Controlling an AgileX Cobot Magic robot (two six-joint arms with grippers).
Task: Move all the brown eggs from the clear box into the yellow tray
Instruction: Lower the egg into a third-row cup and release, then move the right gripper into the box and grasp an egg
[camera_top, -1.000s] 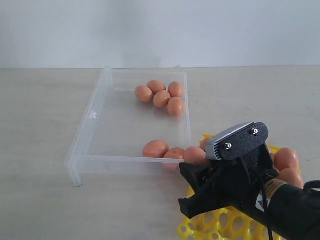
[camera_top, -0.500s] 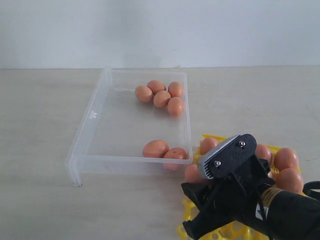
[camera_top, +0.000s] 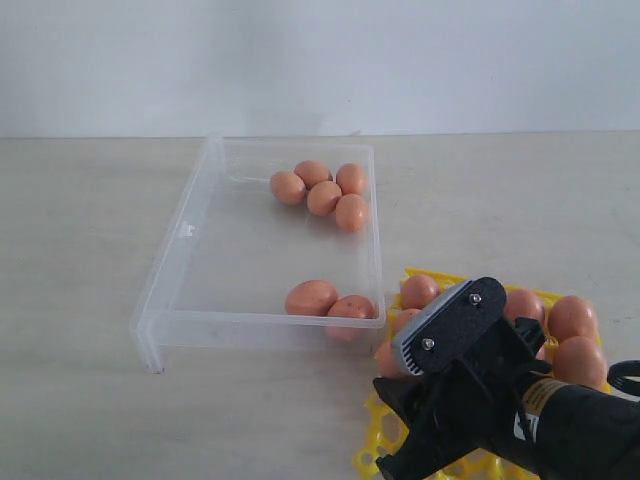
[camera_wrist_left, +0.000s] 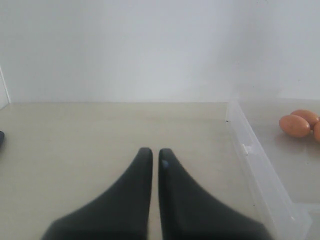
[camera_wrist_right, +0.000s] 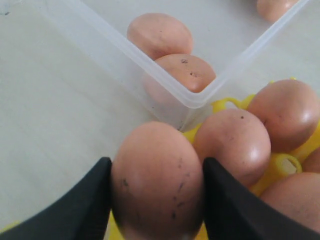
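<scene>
Tabletop (camera_top: 80, 400): right end effector (camera_wrist_right: 156, 169), gripping egg (camera_wrist_right: 152, 150), half hides yellow tray (camera_wrist_right: 284, 166).

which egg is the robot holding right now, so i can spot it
Start at the near corner of the clear box, where it meets the yellow tray. Just outside that corner, over the tray's edge, one brown egg is clamped in the black right hand. It alone is gripped on both sides; its neighbours rest in tray cups or inside the box.
</scene>
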